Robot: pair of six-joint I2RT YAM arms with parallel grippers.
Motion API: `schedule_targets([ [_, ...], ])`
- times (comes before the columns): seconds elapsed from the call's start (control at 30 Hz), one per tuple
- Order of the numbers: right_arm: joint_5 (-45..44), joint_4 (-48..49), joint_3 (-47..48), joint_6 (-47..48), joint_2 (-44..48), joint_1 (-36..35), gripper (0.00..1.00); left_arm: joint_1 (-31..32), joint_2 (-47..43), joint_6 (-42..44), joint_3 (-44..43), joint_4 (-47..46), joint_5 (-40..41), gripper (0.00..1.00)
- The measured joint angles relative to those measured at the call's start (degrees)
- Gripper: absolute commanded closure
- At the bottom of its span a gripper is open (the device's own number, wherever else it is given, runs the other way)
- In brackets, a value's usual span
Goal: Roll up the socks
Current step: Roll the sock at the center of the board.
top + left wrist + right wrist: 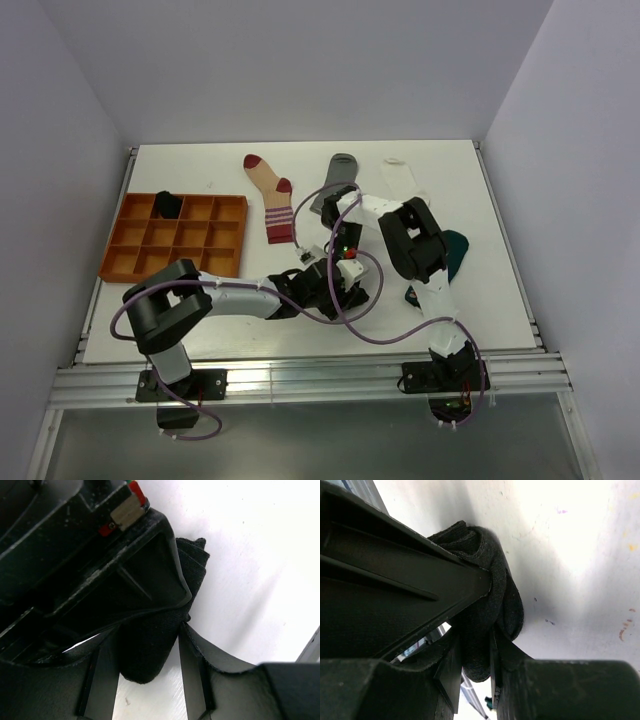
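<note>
A black sock is bunched into a partly rolled wad on the white table. My left gripper is part open around its near end. My right gripper is shut on the same black sock from the opposite side, and its black body fills the upper left of the left wrist view. In the top view the left gripper and the right gripper meet at the table's middle and hide the sock.
A beige red-striped sock, a grey sock and a white sock lie flat at the back. A dark teal sock lies behind the right arm. The orange compartment tray holds another black sock.
</note>
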State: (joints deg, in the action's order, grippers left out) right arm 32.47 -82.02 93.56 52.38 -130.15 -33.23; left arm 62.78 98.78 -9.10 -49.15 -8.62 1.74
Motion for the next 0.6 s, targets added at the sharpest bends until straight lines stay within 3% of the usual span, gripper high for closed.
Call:
schedule_targets([
  [0.23,-0.6,-1.2,0.2,-0.1,-0.5,0.5,0.79,0.7,1.7,-1.4,-1.5,-0.1,1.5,0.51],
  [0.43,-2.5,-2.0,0.2,0.3,-0.6,0.8,0.79,1.2,3.9,-2.7,-3.7,0.2,2.0,0.64],
  [0.6,-3.9,-2.6,0.2,1.0,-0.7,1.0,0.76,1.4,5.0,-3.5,-5.0,0.2,1.8,0.82],
])
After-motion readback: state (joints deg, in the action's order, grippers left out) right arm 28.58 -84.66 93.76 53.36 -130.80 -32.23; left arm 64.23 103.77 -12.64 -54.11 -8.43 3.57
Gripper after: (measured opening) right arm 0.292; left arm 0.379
